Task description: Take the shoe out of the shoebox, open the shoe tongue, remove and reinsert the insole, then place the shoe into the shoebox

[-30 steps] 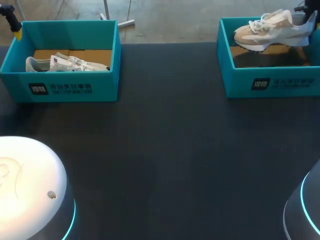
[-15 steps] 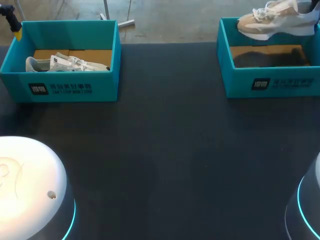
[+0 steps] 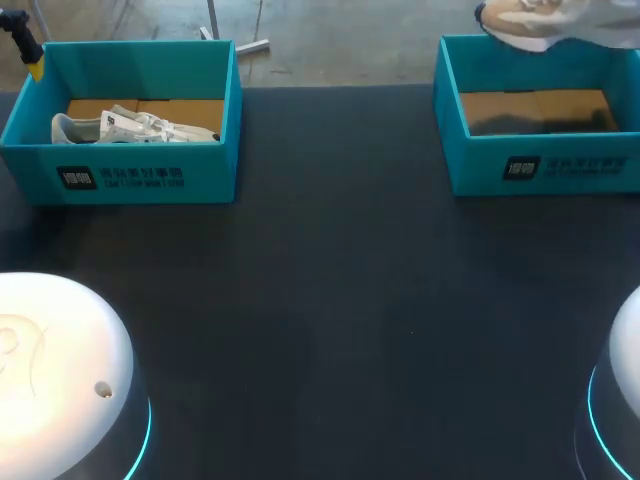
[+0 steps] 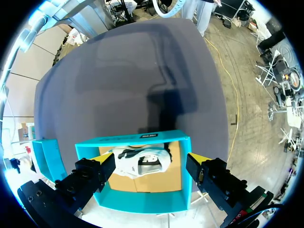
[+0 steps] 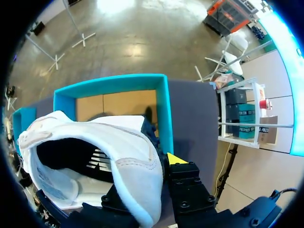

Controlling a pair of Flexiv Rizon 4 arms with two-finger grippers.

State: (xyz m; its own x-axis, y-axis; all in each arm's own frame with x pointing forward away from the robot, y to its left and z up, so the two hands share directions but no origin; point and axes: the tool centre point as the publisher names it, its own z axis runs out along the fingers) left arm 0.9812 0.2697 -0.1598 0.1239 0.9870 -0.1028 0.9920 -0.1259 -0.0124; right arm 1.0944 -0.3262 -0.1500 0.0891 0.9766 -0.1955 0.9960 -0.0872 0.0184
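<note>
Black desk (image 3: 330, 300) fills the near ground in the head view, with the rounded white base of the left arm (image 3: 55, 365) at one near corner and the base of the right arm (image 3: 622, 400) at the other, each ringed with blue light.

Farther back on the left side stands the left shoebox (image 3: 130, 180), teal, with a brown cardboard floor. A white shoe (image 3: 130, 127) lies on its side inside it. The left jaws hang above this box, near its far left corner in the head view. In the left wrist view they are spread wide open, one yellow fingertip (image 4: 101, 159) over the left part of the left shoebox (image 4: 142, 202) and the other just past its right wall, touching neither the box nor the white shoe (image 4: 140, 161) below them.

On the right side, level with the first box and well apart from it, stands the right shoebox (image 3: 540, 165), also teal, its cardboard floor showing.

Farthest back, the beige shoe (image 3: 530, 20) hangs in the air above the right shoebox's far wall, clear of the box. In the right wrist view the right jaws grip this beige shoe (image 5: 109, 147) at the heel, one yellow fingertip (image 5: 175, 158) pressed to its outer side and the other hidden by the shoe. The shoe's opening faces the camera, and the right shoebox (image 5: 164, 114) lies beneath and beyond it.
</note>
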